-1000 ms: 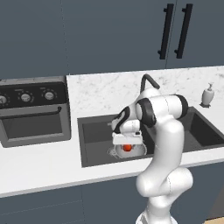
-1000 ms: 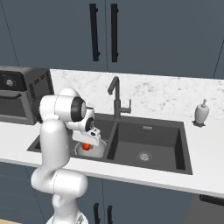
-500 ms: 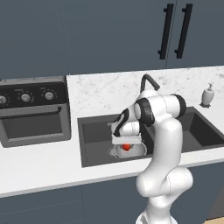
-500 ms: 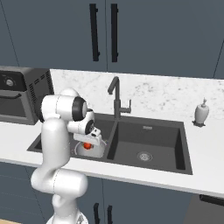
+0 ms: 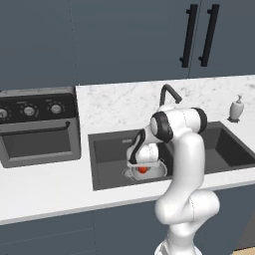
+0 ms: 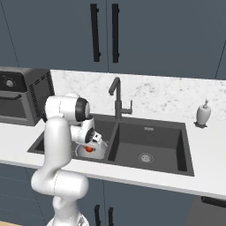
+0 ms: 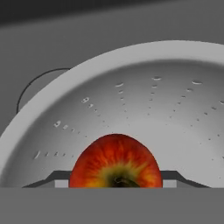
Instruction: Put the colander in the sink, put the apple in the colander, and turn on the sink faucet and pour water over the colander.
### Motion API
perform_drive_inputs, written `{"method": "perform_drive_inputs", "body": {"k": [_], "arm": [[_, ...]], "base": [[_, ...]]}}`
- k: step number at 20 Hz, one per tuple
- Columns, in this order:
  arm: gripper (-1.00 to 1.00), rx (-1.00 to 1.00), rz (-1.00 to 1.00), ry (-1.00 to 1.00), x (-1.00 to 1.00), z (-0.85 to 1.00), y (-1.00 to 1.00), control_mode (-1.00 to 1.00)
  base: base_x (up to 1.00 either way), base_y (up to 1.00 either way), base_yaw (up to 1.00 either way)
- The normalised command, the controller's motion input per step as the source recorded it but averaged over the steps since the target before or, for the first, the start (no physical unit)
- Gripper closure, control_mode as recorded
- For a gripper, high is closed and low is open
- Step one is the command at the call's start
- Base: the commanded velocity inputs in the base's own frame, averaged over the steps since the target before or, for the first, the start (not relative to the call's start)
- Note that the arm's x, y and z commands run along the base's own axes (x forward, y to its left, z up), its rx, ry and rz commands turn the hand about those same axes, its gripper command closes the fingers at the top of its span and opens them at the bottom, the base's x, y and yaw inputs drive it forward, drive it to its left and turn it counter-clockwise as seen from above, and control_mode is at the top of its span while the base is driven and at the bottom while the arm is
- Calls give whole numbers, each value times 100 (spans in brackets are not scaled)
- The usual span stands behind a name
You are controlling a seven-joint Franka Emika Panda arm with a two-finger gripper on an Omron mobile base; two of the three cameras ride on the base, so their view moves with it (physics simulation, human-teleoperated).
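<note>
Red-orange apple [image 7: 115,161] sits between the gripper [image 5: 143,167] fingers, apparently grasped, low inside the colander [image 7: 131,109]. That perforated bowl rests in the left basin of the sink [image 6: 150,132], with the faucet [image 6: 116,98] behind.

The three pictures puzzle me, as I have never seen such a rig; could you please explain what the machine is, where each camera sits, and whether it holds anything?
It is a white robot arm on a mobile base in a rendered kitchen. Two cameras ride on the base behind the arm, one to each side; the third sits on the hand and looks along the gripper.

The arm reaches down into the left basin of the dark sink. There a silvery colander sits on the basin floor with a red apple inside it. The hand view shows the apple between the finger tips, so it seems still gripped or just being let go.

Behind the basins stands the dark faucet; a soap dispenser and an oven are on the counter.
</note>
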Motion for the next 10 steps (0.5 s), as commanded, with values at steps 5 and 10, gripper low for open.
{"method": "perform_drive_inputs", "body": {"k": [5,10], "arm": [[100,0,0,-1,33,-16,0,-100],[-100,0,0,0,7,-1,1,-100]], "base": [[0,0,0],[0,0,0]]}}
